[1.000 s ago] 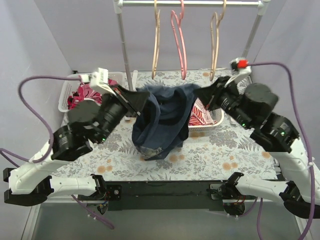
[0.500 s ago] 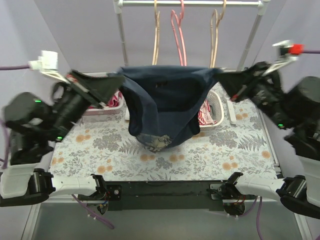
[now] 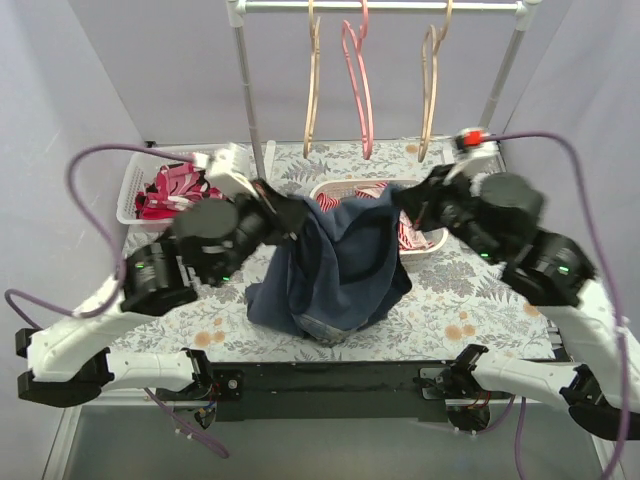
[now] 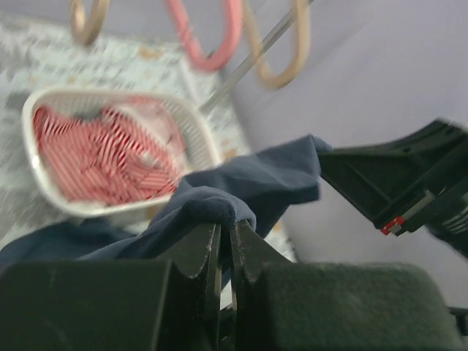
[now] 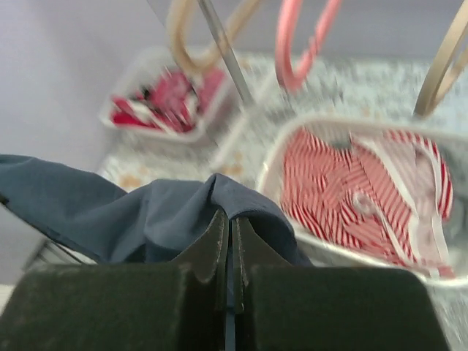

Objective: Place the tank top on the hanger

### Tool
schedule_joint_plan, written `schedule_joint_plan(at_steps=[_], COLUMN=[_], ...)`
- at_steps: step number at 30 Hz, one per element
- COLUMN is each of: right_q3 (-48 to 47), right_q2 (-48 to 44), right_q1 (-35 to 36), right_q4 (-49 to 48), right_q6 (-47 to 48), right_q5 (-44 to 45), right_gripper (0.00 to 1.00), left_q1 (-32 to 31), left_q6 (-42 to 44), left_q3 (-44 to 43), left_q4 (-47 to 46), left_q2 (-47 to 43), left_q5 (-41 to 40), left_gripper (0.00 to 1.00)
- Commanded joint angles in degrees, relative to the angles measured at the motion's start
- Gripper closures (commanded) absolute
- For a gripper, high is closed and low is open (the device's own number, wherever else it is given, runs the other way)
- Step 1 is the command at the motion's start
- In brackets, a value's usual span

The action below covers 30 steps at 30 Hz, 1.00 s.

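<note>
The dark navy tank top (image 3: 340, 265) hangs between my two grippers above the middle of the table, its lower part bunched on the cloth. My left gripper (image 3: 297, 215) is shut on its left upper edge; the fold shows in the left wrist view (image 4: 212, 208). My right gripper (image 3: 403, 197) is shut on its right upper edge, seen in the right wrist view (image 5: 234, 201). Two tan hangers (image 3: 312, 80) (image 3: 432, 80) hang on the rail at the back, beyond the tank top.
A pink hanger (image 3: 357, 75) hangs between the tan ones on the rack rail (image 3: 380, 6). A white basket (image 3: 425, 235) with a red-and-white striped garment sits behind the tank top. Another white basket (image 3: 135, 190) with pink-and-red clothes stands back left.
Both arms have swung back inward and down; the tank top, stretched wide and high half a second ago, now hangs narrower and lower, its bottom resting on the table.
</note>
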State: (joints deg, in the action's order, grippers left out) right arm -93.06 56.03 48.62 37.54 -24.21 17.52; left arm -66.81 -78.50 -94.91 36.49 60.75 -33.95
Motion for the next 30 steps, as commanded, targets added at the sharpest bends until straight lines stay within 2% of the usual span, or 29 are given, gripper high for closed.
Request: schedule_joint_plan(at_steps=[1,2,4,5,6,8,9,12,13,19,23,25,27,29,30], right_q3=[15.4,19.2,26.0,32.9,35.5,41.3,42.5,42.7,41.7,31.8,28.8,28.8,29.4,29.2,29.0], right_q2=[0.9,1.0,0.8,0.9,1.1,2.0,2.4,4.3,6.0,11.2,14.3,16.1,17.2,19.1,19.6], right_q1=[-2.5,-3.7,-6.1,-9.4,-11.2,-16.9,-18.4,-21.0,-21.0,-21.1,-21.7,-22.0,-22.2,-22.4,-22.6], right_q4=[0.9,-1.0,-4.1,-5.8,-8.5,-10.9,-13.3,-16.0,-16.2,-16.2,-18.4,-20.1,-22.8,-23.3,-23.3], right_q6=[-2.9,-3.6,-5.1,-5.4,-5.4,-5.1,-5.0,-4.4,-4.2,-3.8,-6.7,-9.0,-9.9,-9.6,-9.2], right_q5=[-1.9,-4.2,-11.8,-13.5,-15.0,-19.7,-21.2,-24.2,-24.1,-22.4,-21.3,-21.2,-20.6,-20.6,-20.9], right_gripper=[0.99,0.99,0.99,0.99,0.99,0.99,0.99,0.99,0.99,0.99,0.99,0.99,0.99,0.94,0.92], left_q1=[0.4,0.8,4.0,5.9,11.2,17.0,22.3,28.2,29.0,31.0,34.7,38.2,41.8,43.5,44.6], left_q6=[-8.2,-9.8,-13.0,-14.1,-14.4,-14.7,-14.0,-11.5,-10.6,-7.4,-7.5,-9.2,-10.4,-11.4,-11.2], left_q3=[13.5,20.0,27.6,34.6,38.1,44.7,49.6,54.0,54.0,47.4,44.2,43.7,44.5,44.4,44.0], left_q4=[2.3,2.1,0.3,-1.5,-3.0,-8.3,-10.4,-16.7,-19.6,-23.9,-24.9,-26.2,-28.9,-31.6,-31.8], left_q2=[-1.1,-1.8,-2.7,-3.3,-4.8,-6.6,-8.5,-8.7,-8.0,-3.1,1.9,4.3,7.5,9.8,11.6], left_q5=[-2.3,-1.5,3.4,5.6,11.3,17.3,19.9,27.4,30.5,33.2,33.9,37.6,42.4,45.5,46.8], left_gripper=[1.00,1.00,1.00,1.00,1.00,1.00,1.00,1.00,1.00,0.98,0.96,0.96,0.90,0.88,0.83])
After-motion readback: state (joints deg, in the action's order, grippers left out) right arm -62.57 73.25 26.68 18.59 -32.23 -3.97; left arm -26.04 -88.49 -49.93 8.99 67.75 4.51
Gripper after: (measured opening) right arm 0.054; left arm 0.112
